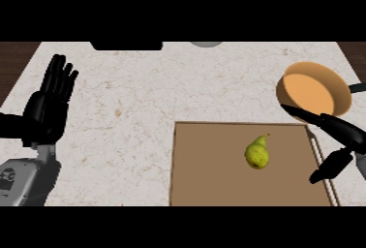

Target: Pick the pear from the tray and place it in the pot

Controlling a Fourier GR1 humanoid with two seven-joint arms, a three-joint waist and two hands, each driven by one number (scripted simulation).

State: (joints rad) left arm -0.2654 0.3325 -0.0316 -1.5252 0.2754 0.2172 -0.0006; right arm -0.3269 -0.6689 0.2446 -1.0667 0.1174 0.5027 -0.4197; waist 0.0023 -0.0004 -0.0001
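Observation:
A yellow-green pear [257, 153] lies on the brown tray [207, 169], right of the tray's middle, stem pointing away from me. An orange pot [313, 93] stands behind the tray's far right corner, its dark handle sticking out to the right. My right hand [336, 128] hovers over the tray's right edge, open, with fingers spread toward the pot and the thumb pointing down; it is apart from the pear. My left hand [49, 104] rests open at the far left, fingers up.
The pale marble counter [143, 97] spreads between the left hand and the tray. A black object [127, 45] and a grey round thing [206, 43] sit at the counter's far edge. Dark wood shows past both far corners.

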